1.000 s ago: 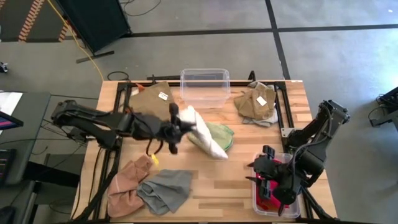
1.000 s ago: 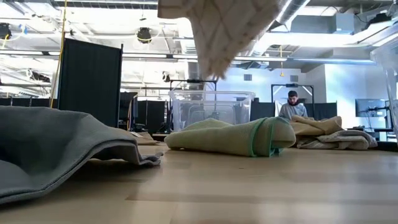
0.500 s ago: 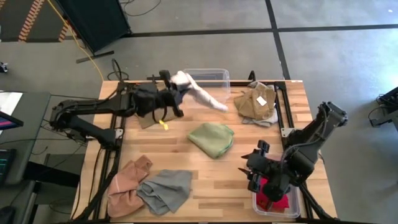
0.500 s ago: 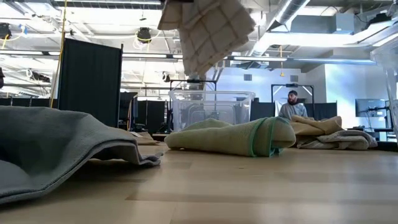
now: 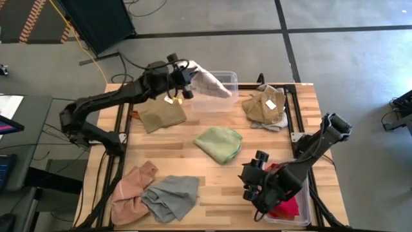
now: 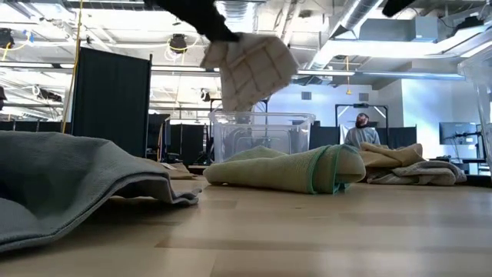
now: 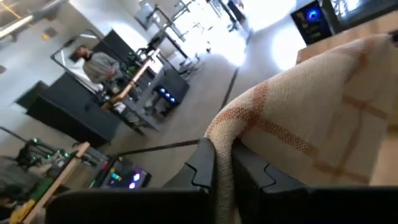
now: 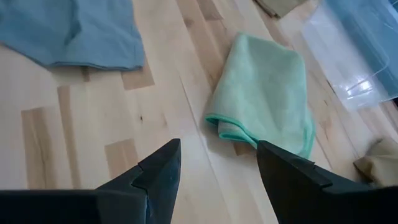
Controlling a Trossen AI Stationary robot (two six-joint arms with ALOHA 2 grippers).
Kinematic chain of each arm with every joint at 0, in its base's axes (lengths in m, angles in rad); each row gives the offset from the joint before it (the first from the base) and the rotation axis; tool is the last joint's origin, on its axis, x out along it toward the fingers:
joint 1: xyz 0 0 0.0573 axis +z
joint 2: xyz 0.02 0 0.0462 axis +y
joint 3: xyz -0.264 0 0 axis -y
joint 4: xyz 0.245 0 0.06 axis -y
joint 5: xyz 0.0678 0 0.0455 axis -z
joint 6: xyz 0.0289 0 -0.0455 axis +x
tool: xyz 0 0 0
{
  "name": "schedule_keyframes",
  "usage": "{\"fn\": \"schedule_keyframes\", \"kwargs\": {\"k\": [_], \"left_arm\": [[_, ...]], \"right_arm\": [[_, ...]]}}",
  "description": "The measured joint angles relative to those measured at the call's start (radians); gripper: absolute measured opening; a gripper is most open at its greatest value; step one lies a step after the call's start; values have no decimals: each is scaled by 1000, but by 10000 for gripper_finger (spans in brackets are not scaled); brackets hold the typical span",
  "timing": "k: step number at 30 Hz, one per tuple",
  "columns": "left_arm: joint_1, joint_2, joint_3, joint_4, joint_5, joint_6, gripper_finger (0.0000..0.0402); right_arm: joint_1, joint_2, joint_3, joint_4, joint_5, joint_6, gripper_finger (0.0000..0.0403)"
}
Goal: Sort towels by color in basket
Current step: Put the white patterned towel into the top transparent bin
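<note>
Checked towel (image 5: 205, 80) clenched in left hand (image 5: 183, 72) over clear bin (image 5: 214, 96) — red towel (image 5: 288, 205) in corner bin (image 5: 297, 216); right hand (image 5: 255, 182) spread, empty.

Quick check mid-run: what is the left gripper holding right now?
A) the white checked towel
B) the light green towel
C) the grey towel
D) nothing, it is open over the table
A: the left gripper is shut on the white checked towel, which hangs above the clear bin at the table's far edge; the light green towel and grey towel lie on the table.
</note>
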Motion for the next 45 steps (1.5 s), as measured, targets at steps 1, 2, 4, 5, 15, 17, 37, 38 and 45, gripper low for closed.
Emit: {"fn": "schedule_keyframes", "kwargs": {"k": [1,2,4,5,15,17,37,38,45], "left_arm": [[11,14,0,6,6,0,21],[20,33,0,18,10,0,21],[36,70,0,30,16,0,21],[43,89,0,23,16,0,21],[74,292,0,30,39,-10,36],[76,318,0,36,39,-9,52],[77,284,0,13,157,-106,185],[77,278,0,-16,182,-105,185],[76,225,0,-214,416,-92,185]], "right_arm": [[0,8,0,6,1,0,240],[0,13,0,14,1,0,240],[0,25,0,32,2,0,240],[0,28,0,36,3,0,240],[3,23,0,77,13,0,240],[3,23,0,80,13,0,240],[10,22,0,94,36,0,240],[11,22,0,96,36,1,240],[23,22,0,104,36,1,240]]}}
